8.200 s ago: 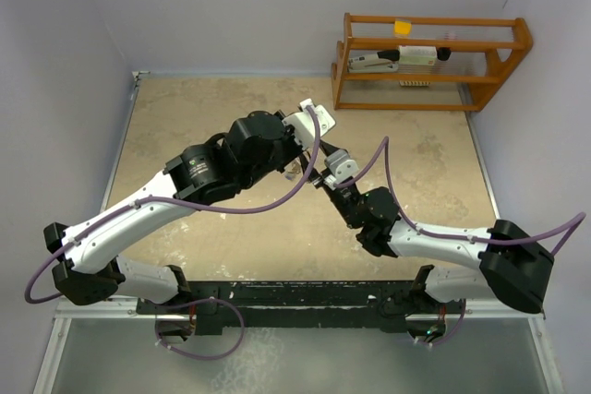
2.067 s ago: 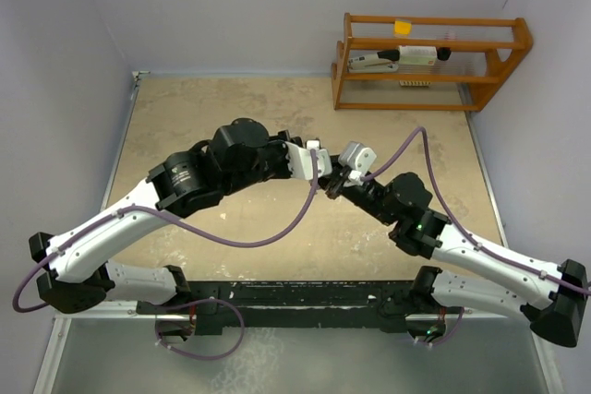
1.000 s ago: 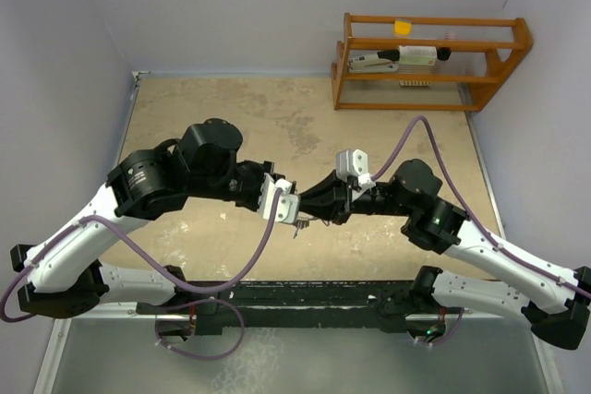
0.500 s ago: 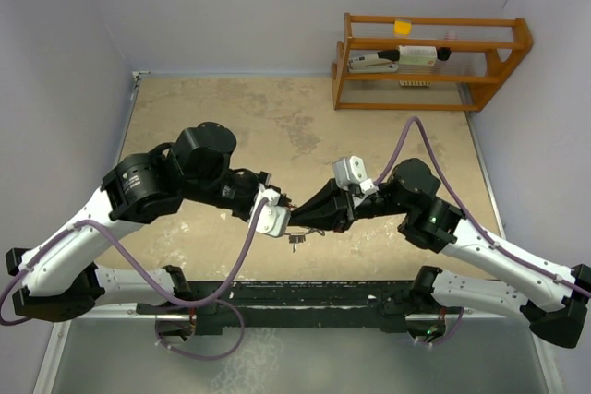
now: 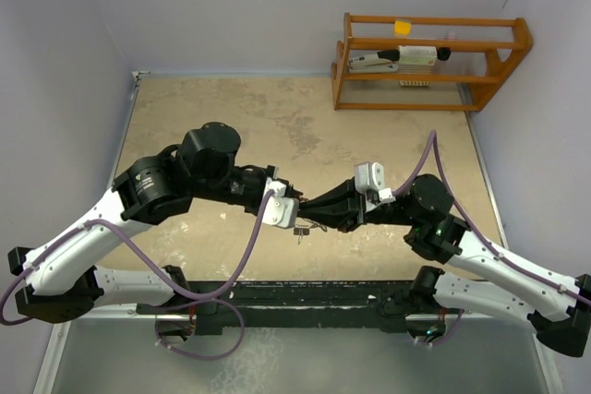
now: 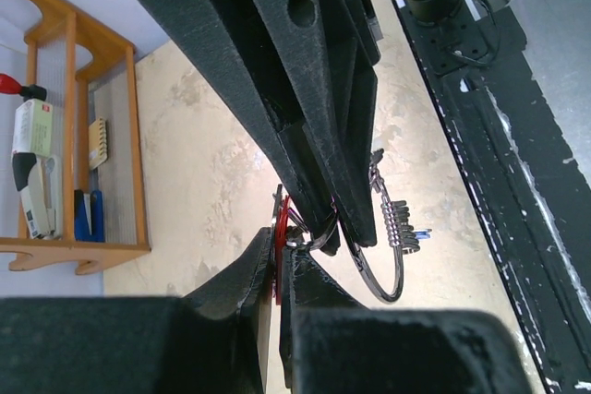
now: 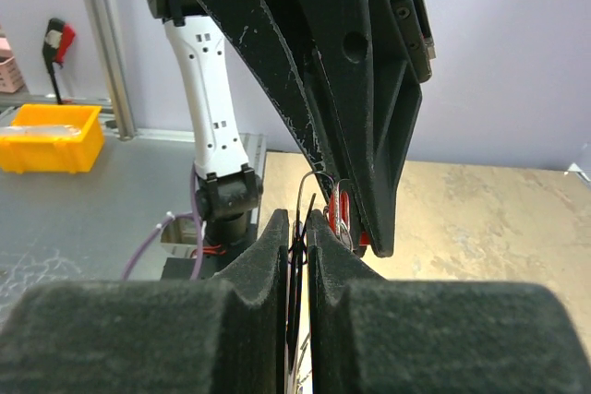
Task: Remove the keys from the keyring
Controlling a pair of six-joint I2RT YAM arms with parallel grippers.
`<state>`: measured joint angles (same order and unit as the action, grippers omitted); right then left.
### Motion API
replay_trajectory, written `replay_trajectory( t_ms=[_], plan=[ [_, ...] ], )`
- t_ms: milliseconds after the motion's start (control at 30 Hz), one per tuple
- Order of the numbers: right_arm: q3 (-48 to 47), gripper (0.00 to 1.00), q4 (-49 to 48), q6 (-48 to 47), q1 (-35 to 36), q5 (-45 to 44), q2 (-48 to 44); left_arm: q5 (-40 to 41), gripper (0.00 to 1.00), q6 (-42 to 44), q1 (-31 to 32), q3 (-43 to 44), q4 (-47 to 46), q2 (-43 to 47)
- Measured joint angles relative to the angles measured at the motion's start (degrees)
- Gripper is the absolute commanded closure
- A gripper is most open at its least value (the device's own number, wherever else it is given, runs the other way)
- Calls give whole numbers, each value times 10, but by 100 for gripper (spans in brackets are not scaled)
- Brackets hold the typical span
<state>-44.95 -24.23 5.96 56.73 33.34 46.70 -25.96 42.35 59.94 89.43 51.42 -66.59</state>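
Observation:
My two grippers meet tip to tip above the near middle of the tan table (image 5: 222, 126). The left gripper (image 5: 292, 213) (image 6: 280, 248) is shut on the red-headed key (image 6: 281, 228) (image 7: 340, 214). The right gripper (image 5: 316, 215) (image 7: 297, 230) is shut on the thin silver keyring (image 6: 386, 285), seen edge-on between its pads in the right wrist view. Several plain metal keys (image 6: 398, 222) and a blue-headed one (image 6: 421, 232) are bunched on the ring's free side. They hang just below the fingertips (image 5: 300, 231).
A wooden rack (image 5: 429, 62) (image 6: 74, 136) with a stapler and small items stands at the back right. The black mounting rail (image 5: 305, 297) runs along the near edge. A yellow bin (image 7: 46, 140) sits off the table.
Over the last two seconds both grippers carried the key bunch from mid-table toward the near edge. In the last half second the pair shifted slightly right and away; both grips are unchanged.

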Motion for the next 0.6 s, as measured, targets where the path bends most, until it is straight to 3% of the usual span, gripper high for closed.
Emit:
replay_trajectory(
  t_ms=[600],
  plan=[
    [22, 100, -45, -26, 2, -58, 12, 29, 100, -19, -10, -37, -55, 4]
  ],
)
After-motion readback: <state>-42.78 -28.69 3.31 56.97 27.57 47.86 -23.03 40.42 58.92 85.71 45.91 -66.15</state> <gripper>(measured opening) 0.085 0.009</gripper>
